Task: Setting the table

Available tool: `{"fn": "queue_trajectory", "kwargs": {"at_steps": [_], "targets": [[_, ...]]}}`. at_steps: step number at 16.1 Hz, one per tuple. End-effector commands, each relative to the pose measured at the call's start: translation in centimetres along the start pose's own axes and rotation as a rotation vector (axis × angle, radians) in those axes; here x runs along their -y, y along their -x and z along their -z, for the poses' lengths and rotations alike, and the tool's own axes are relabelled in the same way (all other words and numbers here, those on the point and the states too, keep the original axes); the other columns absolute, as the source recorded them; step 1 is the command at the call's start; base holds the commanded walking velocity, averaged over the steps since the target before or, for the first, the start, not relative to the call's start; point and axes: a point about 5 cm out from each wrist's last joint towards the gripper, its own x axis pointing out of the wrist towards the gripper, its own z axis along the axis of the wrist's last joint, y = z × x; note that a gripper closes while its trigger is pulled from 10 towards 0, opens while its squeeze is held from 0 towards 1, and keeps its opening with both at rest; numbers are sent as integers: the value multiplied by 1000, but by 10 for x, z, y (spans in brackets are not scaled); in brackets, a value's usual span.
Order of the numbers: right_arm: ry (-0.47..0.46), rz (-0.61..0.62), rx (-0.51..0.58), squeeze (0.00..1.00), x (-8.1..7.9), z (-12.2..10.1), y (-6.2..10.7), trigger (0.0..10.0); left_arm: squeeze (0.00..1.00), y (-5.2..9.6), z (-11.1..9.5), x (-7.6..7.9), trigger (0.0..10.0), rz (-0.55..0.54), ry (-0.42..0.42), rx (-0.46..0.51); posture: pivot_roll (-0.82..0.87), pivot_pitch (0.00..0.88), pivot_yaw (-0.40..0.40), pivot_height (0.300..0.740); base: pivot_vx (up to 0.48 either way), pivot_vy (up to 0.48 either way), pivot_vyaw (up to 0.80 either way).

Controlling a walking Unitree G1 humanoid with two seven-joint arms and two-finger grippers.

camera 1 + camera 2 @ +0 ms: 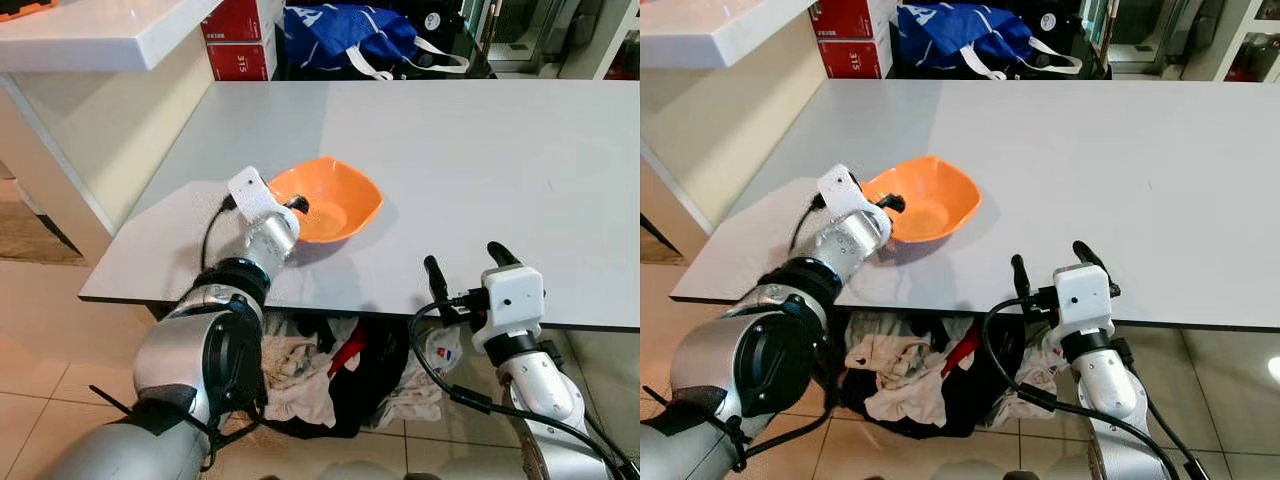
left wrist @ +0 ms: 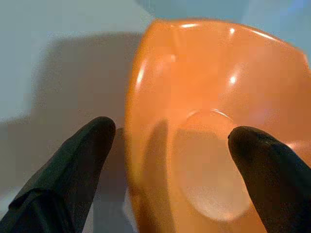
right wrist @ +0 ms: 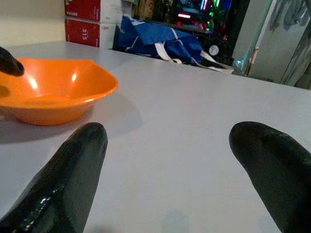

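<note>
In the left eye view, a grey table (image 1: 480, 160) fills most of the scene. An orange bowl (image 1: 335, 200) stands on it, in the near left part, not far from the near edge. The left gripper (image 1: 297, 205) reaches over the table from the left and is at the near left rim of the bowl. The right gripper (image 1: 468, 264) is at the near edge of the table, to the right of the bowl and well apart from it; its two black fingers point up and stand apart, with nothing between them. Under the table lies a heap of clothes (image 1: 330, 375). Beyond the far edge are a blue bag (image 1: 345, 35) and red boxes (image 1: 240, 35). A white counter (image 1: 100, 35) is at the far left.

The right eye view shows the same scene, with the bowl, both arms and the clothes in the same places.

In the left wrist view, the two fingers (image 2: 73, 170) are spread open across the rim of the bowl: one is outside it over the table, the other is over the inside. I cannot tell if they touch it.

In the right wrist view, the open fingers (image 3: 68, 179) hover low over the bare table, and the bowl stands farther off to one side. The blue bag and red boxes are behind.
</note>
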Motion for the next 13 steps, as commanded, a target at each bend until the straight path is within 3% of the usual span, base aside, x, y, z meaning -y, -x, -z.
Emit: {"fn": "queue_trajectory", "kwargs": {"at_steps": [1,4,6,8,11,13], "targets": [[0,-19,15,0,-4,-3,-3,10000,0,0,-4,-5,10000,-36,-41,2,-232,0,95,740,0,0,0],[-8,-29,12,0,-7,-1,-6,10000,0,-2,3,-21,10000,-85,-87,-27,-216,0,89,740,0,0,0],[-8,-31,11,0,-8,-1,-7,10000,0,-1,-2,-23,10000,-82,-103,-1,-212,0,87,740,0,0,0],[-8,-34,13,0,-8,0,-8,10000,0,3,-15,-23,10000,-68,-139,68,-204,0,84,740,0,0,0],[-12,-46,16,0,-10,1,-12,10000,0,21,-47,-24,10000,-28,-227,257,-177,0,73,740,0,0,0],[-13,-54,22,0,-12,0,-15,10000,0,34,-60,-14,10000,95,-194,356,-165,0,70,740,0,0,0]]}}
